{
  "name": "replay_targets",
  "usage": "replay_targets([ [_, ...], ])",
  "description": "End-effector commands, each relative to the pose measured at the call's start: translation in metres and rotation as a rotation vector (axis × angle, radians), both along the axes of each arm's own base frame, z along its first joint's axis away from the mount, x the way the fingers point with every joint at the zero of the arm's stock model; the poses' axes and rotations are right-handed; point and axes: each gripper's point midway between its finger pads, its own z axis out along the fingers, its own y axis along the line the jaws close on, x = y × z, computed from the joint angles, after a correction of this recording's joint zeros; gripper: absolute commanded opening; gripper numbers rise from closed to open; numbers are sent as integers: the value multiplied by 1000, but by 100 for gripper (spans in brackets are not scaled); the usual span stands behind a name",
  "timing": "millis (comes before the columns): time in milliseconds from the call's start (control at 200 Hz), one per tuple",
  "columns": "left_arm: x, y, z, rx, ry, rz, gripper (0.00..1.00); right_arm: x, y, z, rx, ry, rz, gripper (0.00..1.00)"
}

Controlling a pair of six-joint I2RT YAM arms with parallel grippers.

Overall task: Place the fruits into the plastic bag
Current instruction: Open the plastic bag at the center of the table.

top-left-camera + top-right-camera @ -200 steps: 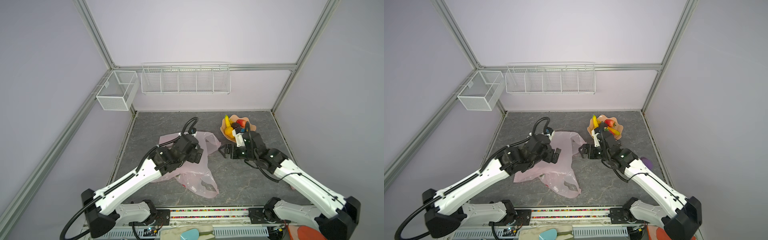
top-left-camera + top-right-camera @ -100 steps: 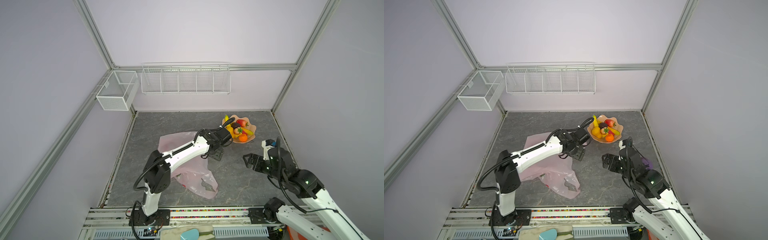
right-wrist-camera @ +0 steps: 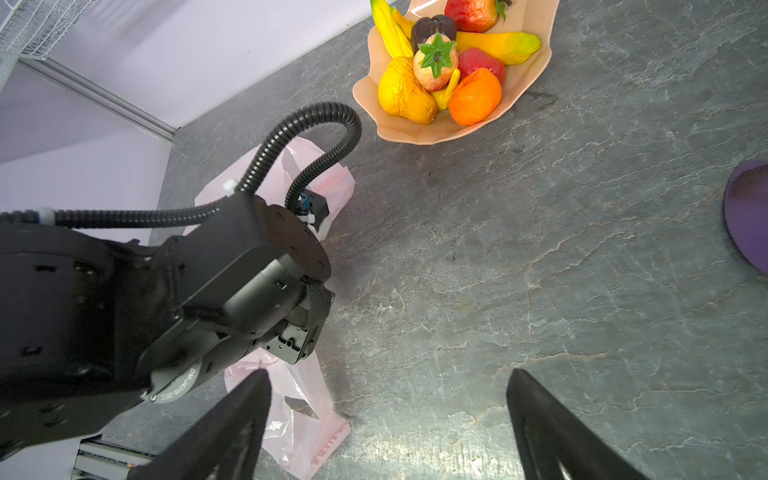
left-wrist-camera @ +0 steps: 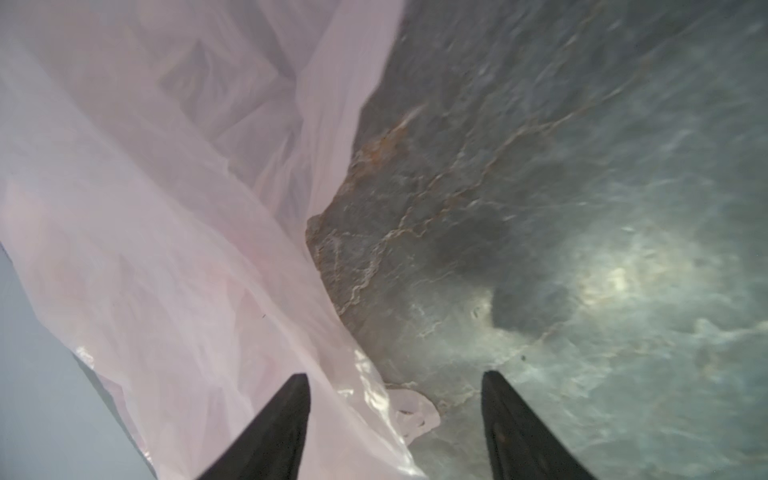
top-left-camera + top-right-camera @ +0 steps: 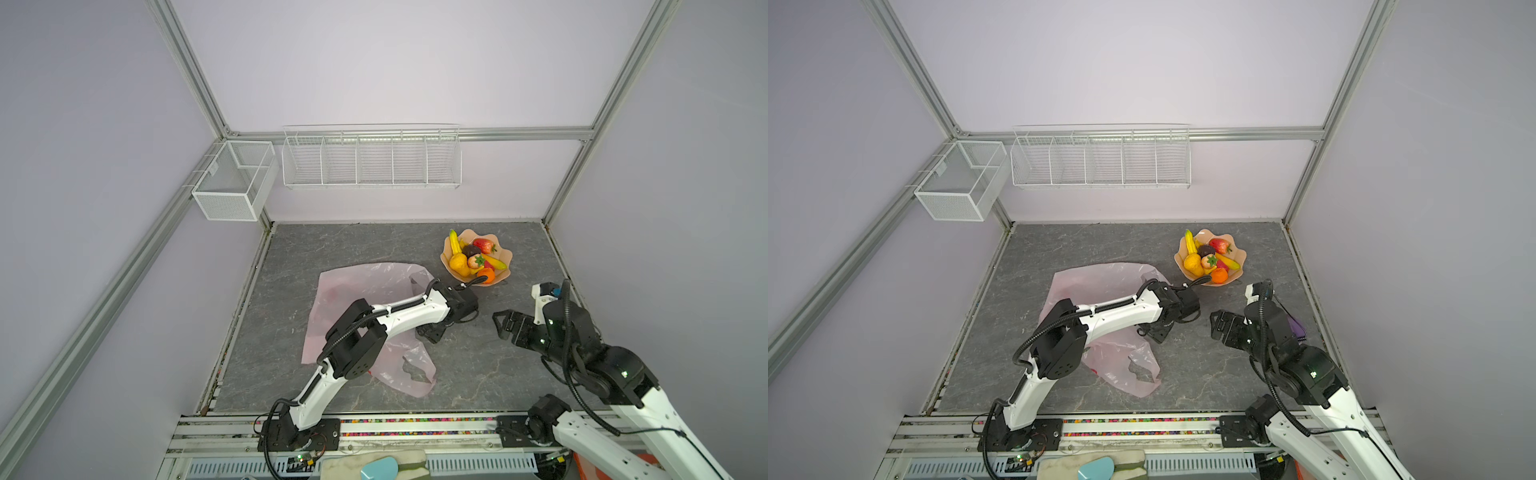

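Note:
The fruits (image 5: 473, 259) (image 5: 1210, 259) (image 3: 440, 62) are piled in a peach scalloped bowl (image 5: 505, 272) at the back right: bananas, strawberries, a pear, a tangerine and a dark fruit. The pale pink plastic bag (image 5: 357, 286) (image 5: 1092, 282) lies flat in the middle, partly under my left arm. My left gripper (image 5: 430, 332) (image 5: 1152, 332) (image 4: 392, 376) points down at the bag's right edge. Its jaws stand apart, with the bag's edge (image 4: 365, 399) lying between them, not pinched. My right gripper (image 5: 498, 326) (image 5: 1214, 326) (image 3: 388, 374) hovers open and empty just right of it.
A flat purple object (image 5: 1296, 326) (image 3: 748, 220) lies by the right wall, behind my right wrist. Two white wire baskets (image 5: 370, 158) (image 5: 232, 183) hang on the back and left walls. Grey stone tabletop (image 5: 478, 374) lies between the bag and my right arm.
My left arm has stretched right across the bag to its edge near the bowl, and its jaws have narrowed. My right arm has drawn back from beside the bowl toward the front right.

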Motion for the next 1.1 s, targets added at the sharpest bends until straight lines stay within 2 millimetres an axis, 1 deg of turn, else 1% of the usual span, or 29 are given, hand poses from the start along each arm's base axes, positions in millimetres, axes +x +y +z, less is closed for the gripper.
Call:
replay_targets([
  [0,4,20,16,53,-66,31,60,4,-2,-4,-14,-1,-13,91],
  [80,3,24,12,74,-64,32,57,7,0,-4,-11,-6,-10,91],
  [145,1,29,9,91,-61,34,53,9,3,-3,-7,-9,-6,91],
  [235,2,34,15,88,-89,46,45,12,7,-4,-6,-7,3,91],
  [320,3,38,22,92,-108,50,34,15,9,-5,-11,-4,7,91],
  [430,3,43,33,78,-127,57,15,17,11,-5,-9,-5,9,91],
  [440,3,43,35,74,-130,58,13,17,10,-14,-19,13,9,91],
  [455,3,43,37,69,-134,59,11,16,10,-17,-23,19,10,91],
  [495,3,45,45,53,-142,62,4,17,11,-18,-21,18,10,91],
  [535,3,46,52,38,-147,66,0,18,11,-18,-19,17,7,91],
  [765,-1,57,91,-87,-165,97,0,20,11,-23,-1,27,-16,91],
  [910,-3,65,118,-207,-180,126,0,24,10,-23,12,33,-35,90],
  [1100,-5,78,141,-385,-157,175,0,36,15,-29,7,94,-26,90],
])
